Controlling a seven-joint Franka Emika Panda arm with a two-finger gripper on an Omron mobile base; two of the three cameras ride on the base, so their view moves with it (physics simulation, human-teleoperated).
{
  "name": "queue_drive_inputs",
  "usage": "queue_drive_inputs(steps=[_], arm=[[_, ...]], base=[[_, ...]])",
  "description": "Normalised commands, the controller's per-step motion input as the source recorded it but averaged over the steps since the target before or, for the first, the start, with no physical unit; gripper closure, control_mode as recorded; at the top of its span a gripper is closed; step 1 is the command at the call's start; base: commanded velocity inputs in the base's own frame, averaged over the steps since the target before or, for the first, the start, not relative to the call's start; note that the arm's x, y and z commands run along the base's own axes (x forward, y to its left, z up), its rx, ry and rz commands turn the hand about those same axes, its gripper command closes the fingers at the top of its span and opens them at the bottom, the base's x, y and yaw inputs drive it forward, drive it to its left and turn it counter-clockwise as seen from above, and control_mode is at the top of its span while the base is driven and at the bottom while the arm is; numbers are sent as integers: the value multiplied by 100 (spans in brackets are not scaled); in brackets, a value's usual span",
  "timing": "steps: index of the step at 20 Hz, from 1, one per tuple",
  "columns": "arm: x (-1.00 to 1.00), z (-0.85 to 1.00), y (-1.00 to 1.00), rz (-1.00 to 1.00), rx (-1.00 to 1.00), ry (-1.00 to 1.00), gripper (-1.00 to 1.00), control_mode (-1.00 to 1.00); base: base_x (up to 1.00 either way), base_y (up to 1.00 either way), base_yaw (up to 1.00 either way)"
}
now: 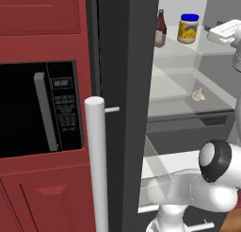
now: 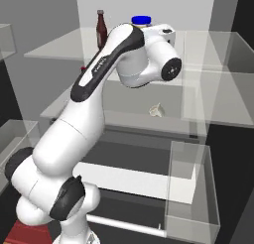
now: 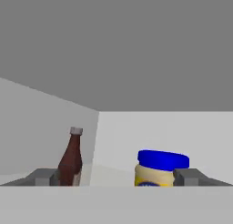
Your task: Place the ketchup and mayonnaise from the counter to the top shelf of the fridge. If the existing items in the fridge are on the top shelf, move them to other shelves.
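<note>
The ketchup (image 1: 160, 28), a dark red bottle with a grey cap, stands upright on the glass top shelf (image 1: 179, 49) of the open fridge. To its right on the same shelf stands the mayonnaise (image 1: 188, 28), a pale yellow jar with a blue lid. My gripper (image 1: 212, 32) is level with that shelf, just right of the jar, and it is open. In the hand view the ketchup (image 3: 72, 159) and mayonnaise (image 3: 161, 168) stand beyond the spread fingertips (image 3: 189, 176), and nothing is gripped. The right base view shows the ketchup (image 2: 101, 27) and the jar's blue lid (image 2: 141, 21) behind my arm.
A small pale item (image 1: 198, 95) lies on the shelf below the top one. The dark fridge door edge (image 1: 124, 108) and its white handle (image 1: 96, 165) stand on the left, beside a black microwave (image 1: 37, 108) in red cabinets. Clear door bins (image 2: 191, 183) hang at the right.
</note>
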Motion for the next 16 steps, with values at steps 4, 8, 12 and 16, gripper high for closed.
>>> queue_drive_inputs(steps=[4,8,12,16], arm=[[-100,-31,70,0,-21,-12,-100,-100],[-100,-39,72,0,-24,-1,-100,-100],[-100,-53,71,0,-29,0,-100,-100],[-100,-66,74,0,-37,0,-100,-100]], base=[[0,0,0],[0,0,0],[0,0,0],[0,0,0]])
